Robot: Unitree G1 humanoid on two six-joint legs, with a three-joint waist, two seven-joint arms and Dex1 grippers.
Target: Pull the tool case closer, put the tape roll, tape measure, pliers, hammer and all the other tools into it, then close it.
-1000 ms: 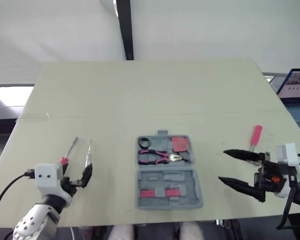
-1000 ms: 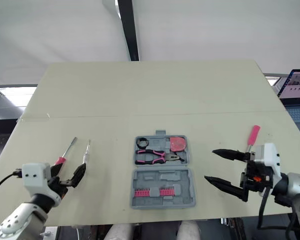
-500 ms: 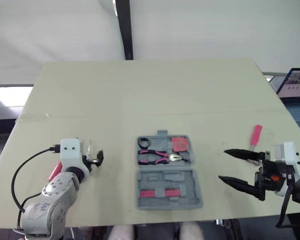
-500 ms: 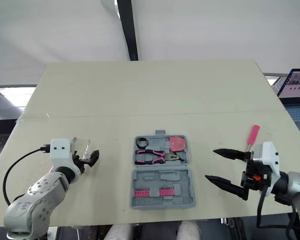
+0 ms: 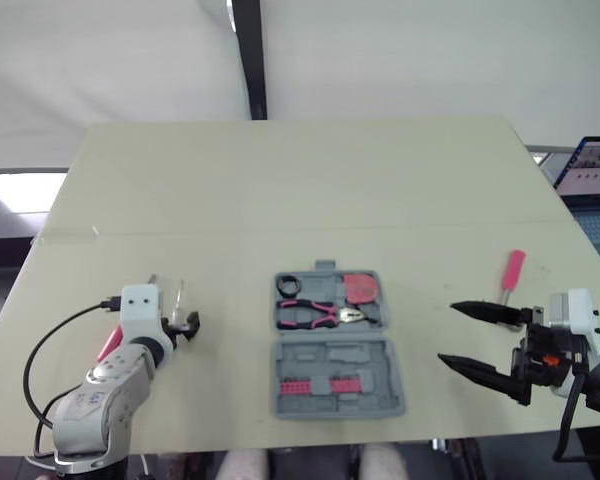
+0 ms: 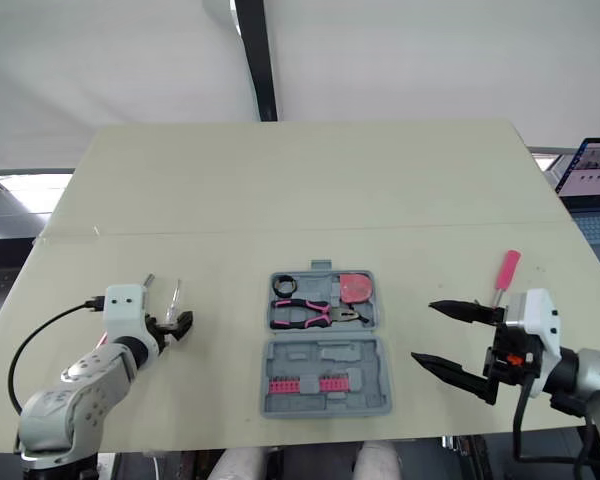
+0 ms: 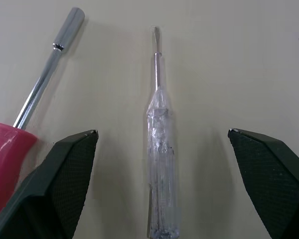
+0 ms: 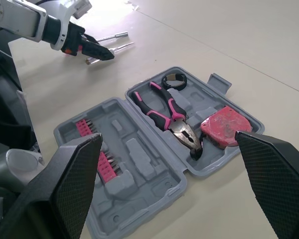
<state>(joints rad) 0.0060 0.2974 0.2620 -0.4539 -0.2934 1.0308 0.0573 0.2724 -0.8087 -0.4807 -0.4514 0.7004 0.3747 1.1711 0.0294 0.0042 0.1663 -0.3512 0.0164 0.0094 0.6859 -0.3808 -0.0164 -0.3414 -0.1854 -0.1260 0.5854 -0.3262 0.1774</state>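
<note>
The left tool (image 7: 162,133), spread apart, straddled the clear-handled screwdriver (image 7: 159,164); it needed to close squarely on the handle, missing the red-handled nut driver (image 7: 10,149).

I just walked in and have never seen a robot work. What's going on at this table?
The robot is packing tools into an open grey tool case. The pliers, tape roll and tape measure already lie inside. Its left gripper is open, one finger either side of a clear-handled screwdriver on the table, beside a red-handled driver. The right gripper hangs open near a pink-handled hammer.
</note>
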